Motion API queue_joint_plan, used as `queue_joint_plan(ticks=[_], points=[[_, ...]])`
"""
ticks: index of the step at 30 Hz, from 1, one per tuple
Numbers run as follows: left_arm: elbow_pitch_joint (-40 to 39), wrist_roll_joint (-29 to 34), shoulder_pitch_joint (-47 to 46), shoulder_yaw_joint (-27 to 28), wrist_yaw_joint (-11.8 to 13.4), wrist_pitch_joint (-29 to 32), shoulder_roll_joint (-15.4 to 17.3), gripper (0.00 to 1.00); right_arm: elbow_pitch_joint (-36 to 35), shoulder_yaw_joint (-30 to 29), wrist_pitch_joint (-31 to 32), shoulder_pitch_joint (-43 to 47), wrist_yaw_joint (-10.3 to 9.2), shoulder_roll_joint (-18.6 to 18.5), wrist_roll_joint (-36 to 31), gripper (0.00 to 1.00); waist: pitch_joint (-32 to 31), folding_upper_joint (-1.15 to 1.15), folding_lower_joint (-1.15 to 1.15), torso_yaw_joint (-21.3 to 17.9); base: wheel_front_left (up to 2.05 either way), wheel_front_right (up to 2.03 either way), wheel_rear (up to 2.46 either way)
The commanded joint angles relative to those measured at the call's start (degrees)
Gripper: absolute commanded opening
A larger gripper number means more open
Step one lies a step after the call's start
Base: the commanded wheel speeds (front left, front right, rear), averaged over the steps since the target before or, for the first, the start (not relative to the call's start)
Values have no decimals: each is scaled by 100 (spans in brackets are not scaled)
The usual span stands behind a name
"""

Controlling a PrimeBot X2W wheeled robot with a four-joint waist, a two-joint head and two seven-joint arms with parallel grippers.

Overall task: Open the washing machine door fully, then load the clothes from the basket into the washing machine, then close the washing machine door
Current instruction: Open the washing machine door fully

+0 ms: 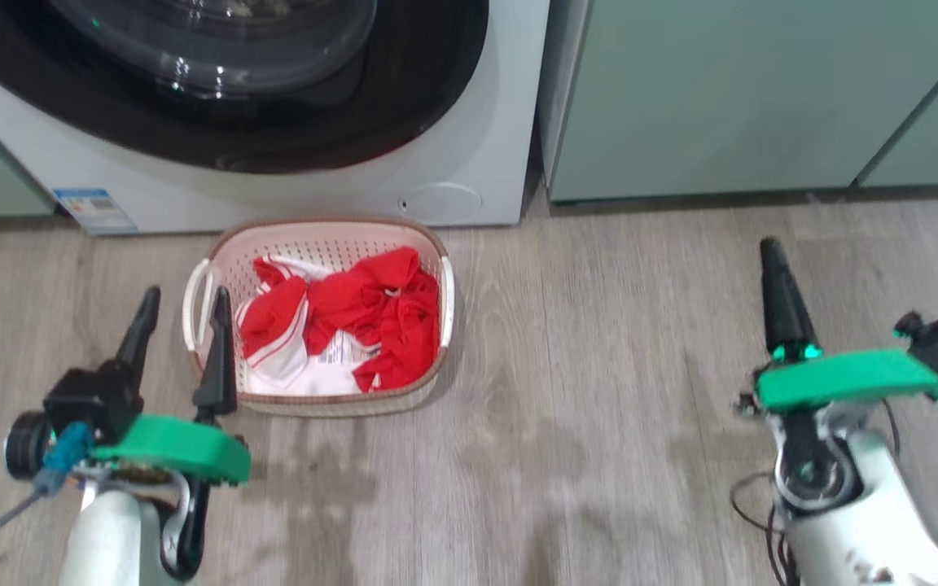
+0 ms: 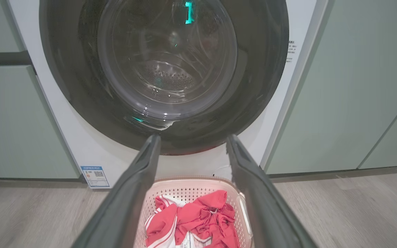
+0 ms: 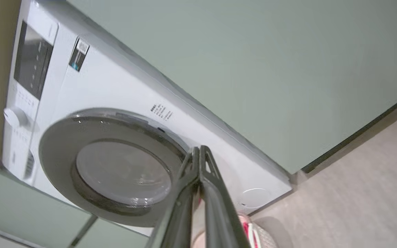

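The white washing machine (image 1: 469, 163) stands at the top of the head view, and its black-rimmed round door (image 1: 216, 73) lies flat against its front. On the floor right before it sits the cream basket (image 1: 339, 240) holding the red and white clothes (image 1: 371, 317). My left gripper (image 1: 184, 297) is open above and short of the basket, nothing between its fingers. In the left wrist view the gripper (image 2: 192, 137) frames the basket (image 2: 191, 181), the clothes (image 2: 198, 217) and the door (image 2: 164, 69). My right gripper (image 1: 770, 244) is shut and empty, far right over bare floor. In the right wrist view it (image 3: 198, 150) points at the door's (image 3: 115, 168) lower right rim, apart from it.
Pale green cabinets (image 1: 721, 98) flank the machine on the right and on the left (image 2: 9, 120). The grey wood floor (image 1: 599, 366) stretches between basket and right arm. A blue sticker (image 1: 94, 209) and a round cap (image 1: 440, 199) mark the machine's lower front.
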Motion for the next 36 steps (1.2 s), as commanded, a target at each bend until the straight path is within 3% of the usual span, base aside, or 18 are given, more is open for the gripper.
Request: queue_joint_plan(ticks=[1, 7, 14, 23, 36], points=[[-227, 41, -288, 190, -6, -72, 56, 100, -190, 137, 30, -270, -1, 0, 185, 0, 103, 0, 0, 0, 0, 0, 0], [-440, 7, -536, 175, -21, -72, 57, 100, -204, -35, 617, -829, -1, 0, 2316, 0, 610, 0, 0, 26, 0, 0, 0], [-651, -82, -992, 85, -43, -72, 68, 100, 298, -347, 1754, -1936, -1, -53, 3856, 0, 1349, 0, 0, 157, 0, 0, 0], [-761, -186, -1416, -63, -55, -72, 65, 100, 1096, -271, 2464, -3497, -1, -230, 4215, 0, 1955, 0, 0, 406, 0, 0, 0], [-829, -281, -1782, -261, -59, -72, 61, 100, 2149, 231, 2940, -5530, -1, -308, 4002, 0, 2486, 0, 0, 749, 0, 0, 0]])
